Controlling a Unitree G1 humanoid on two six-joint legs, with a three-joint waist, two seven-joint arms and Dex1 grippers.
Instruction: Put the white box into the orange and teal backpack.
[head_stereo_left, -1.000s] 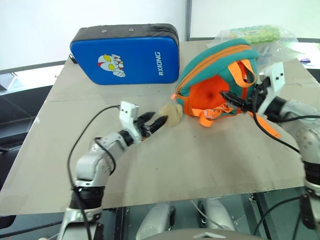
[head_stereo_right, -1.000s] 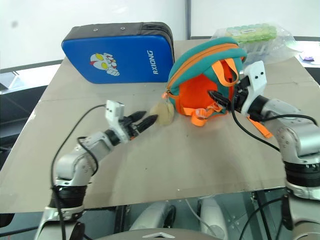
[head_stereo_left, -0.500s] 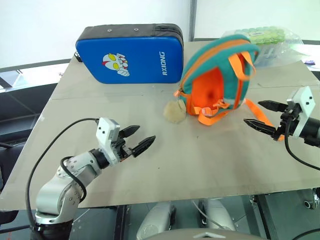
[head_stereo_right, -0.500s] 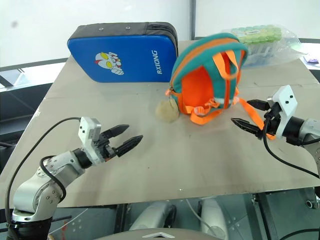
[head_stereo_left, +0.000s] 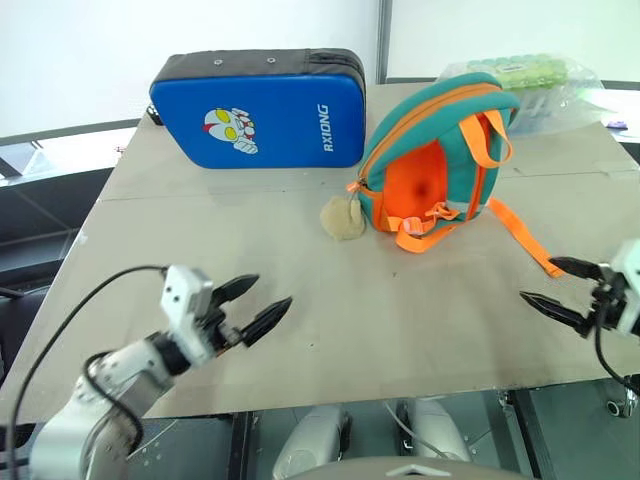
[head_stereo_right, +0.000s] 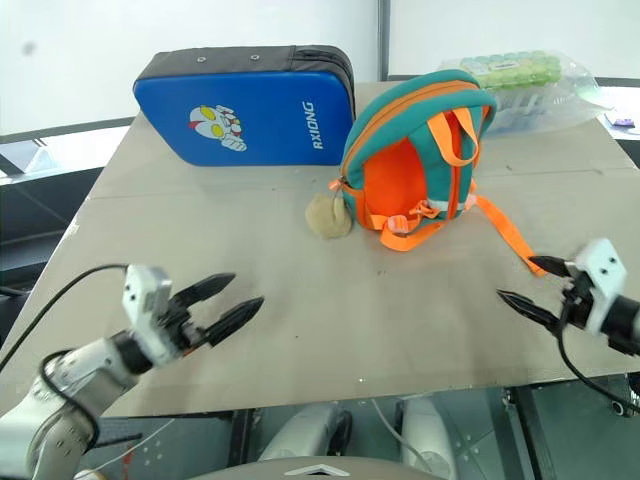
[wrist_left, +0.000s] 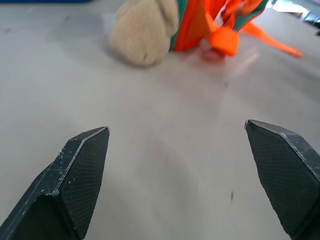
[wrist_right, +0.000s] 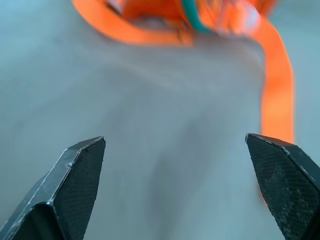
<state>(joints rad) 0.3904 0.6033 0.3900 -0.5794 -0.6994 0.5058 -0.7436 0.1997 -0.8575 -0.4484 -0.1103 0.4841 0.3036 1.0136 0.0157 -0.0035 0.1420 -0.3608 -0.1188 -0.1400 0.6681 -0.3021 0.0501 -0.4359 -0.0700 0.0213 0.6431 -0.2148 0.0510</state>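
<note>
— On the table, far side: backpack upright, plush toy beside it. White box unseen.
— Arms?
— Left gripper low, near edge, fingers spread, empty. Right gripper likewise, by a trailing strap.

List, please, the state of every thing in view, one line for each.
orange and teal backpack: upright on the table, not held.
plush toy: on the table beside the backpack.
blue padded case: standing on its edge, closed.
clear plastic bag: behind the backpack.
left gripper: open, empty.
right gripper: open, empty.
</note>
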